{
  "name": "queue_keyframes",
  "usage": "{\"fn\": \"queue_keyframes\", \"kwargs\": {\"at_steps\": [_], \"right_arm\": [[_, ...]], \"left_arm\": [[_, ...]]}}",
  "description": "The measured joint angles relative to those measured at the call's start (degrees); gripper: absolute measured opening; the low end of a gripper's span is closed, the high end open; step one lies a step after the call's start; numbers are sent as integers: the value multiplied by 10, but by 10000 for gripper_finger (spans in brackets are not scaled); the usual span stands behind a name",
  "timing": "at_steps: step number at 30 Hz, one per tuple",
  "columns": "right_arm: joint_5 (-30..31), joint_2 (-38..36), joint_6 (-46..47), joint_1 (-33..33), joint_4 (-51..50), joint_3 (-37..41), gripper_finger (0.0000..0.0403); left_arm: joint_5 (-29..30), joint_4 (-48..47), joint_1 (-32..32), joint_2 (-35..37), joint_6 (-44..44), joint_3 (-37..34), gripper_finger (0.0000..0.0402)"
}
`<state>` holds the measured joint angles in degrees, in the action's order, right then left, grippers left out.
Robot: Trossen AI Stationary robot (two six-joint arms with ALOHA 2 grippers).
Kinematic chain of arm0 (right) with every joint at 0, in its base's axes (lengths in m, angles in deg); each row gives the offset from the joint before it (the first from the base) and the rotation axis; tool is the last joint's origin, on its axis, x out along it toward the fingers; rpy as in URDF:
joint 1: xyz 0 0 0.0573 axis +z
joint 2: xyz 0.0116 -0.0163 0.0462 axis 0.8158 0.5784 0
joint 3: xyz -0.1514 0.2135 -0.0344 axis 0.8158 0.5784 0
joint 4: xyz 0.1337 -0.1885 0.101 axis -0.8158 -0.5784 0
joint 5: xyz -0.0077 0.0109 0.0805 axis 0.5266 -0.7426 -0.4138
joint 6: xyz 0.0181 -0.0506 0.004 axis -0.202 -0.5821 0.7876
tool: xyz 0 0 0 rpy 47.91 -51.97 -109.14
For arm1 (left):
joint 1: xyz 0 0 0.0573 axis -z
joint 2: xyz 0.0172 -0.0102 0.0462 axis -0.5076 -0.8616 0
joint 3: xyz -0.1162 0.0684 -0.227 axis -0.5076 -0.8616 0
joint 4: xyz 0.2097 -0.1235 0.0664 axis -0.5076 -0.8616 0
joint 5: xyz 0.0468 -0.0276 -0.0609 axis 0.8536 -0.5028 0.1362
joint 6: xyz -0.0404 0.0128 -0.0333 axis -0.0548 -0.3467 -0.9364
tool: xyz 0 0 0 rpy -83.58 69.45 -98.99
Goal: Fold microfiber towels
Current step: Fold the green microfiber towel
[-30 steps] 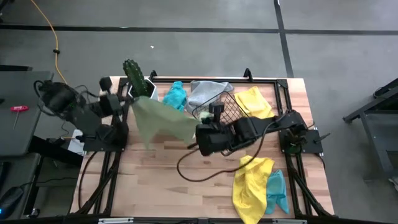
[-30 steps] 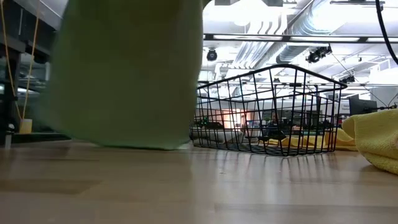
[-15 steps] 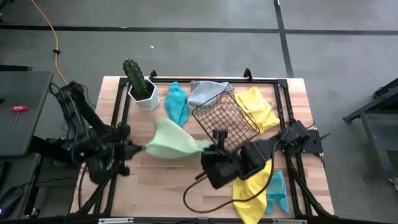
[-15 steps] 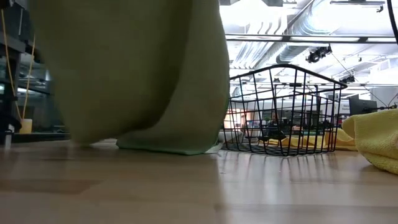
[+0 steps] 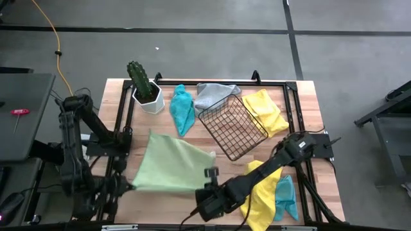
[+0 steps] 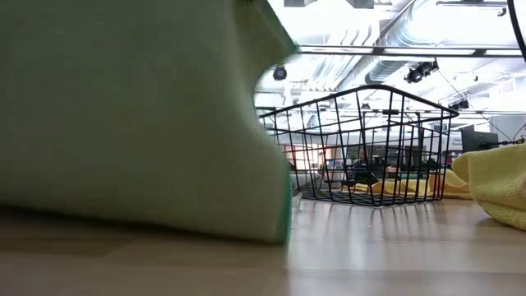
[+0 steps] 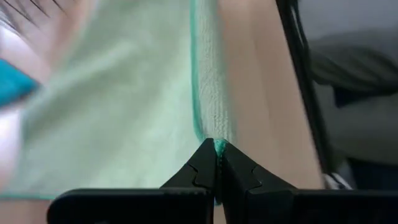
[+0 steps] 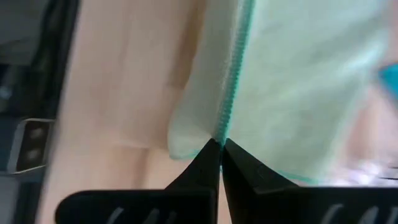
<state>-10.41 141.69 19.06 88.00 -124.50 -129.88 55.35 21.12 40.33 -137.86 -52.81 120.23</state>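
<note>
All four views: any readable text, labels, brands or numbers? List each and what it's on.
None readable in any view.
Light green towel, black wire basket, white cactus pot: no print or tag visible.
Red item on the dark side surface: any marking is too small to read.
Room behind the basket in the low view: any signs are too blurred to read.

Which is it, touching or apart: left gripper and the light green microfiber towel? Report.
Touching. In the left wrist view the left gripper is shut on the light green microfiber towel, pinching its teal-stitched edge.

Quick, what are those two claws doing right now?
Left gripper: shut on the light green towel's corner.
Right gripper: shut on another corner of it.
</note>
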Motion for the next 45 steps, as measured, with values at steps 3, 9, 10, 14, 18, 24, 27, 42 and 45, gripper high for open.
{"fn": "queue_keyframes", "kwargs": {"at_steps": [3, 9, 10, 14, 18, 24, 27, 42, 45], "right_arm": [[-53, 17, 4, 2, 14, 0, 0], [-79, 15, 16, 8, 12, -1, 0], [-78, 13, 16, 7, 8, -1, 0], [-75, 8, 18, -3, -24, -1, 0], [-130, 9, 15, -14, -17, -1, 0], [-169, 19, 15, -8, 10, -1, 0], [-200, 28, 15, -4, 35, -1, 0], [-177, 31, 43, -18, 12, 0, 0], [-178, 31, 38, -18, 12, 0, 0]], "left_arm": [[-59, 55, 0, -41, -2, 0, 0], [-163, 148, -27, -84, 90, 0, 0], [-173, 152, -34, -84, 100, 0, 0], [-186, 109, -65, -84, 108, 0, 0], [-216, 151, -80, -84, 109, -24, 0], [-271, 299, -82, -84, 100, -78, 0], [-291, 331, -82, -84, 94, -91, 0], [-267, 234, -93, -84, 51, -91, 0], [-267, 239, -92, -84, 49, -91, 0]]}}
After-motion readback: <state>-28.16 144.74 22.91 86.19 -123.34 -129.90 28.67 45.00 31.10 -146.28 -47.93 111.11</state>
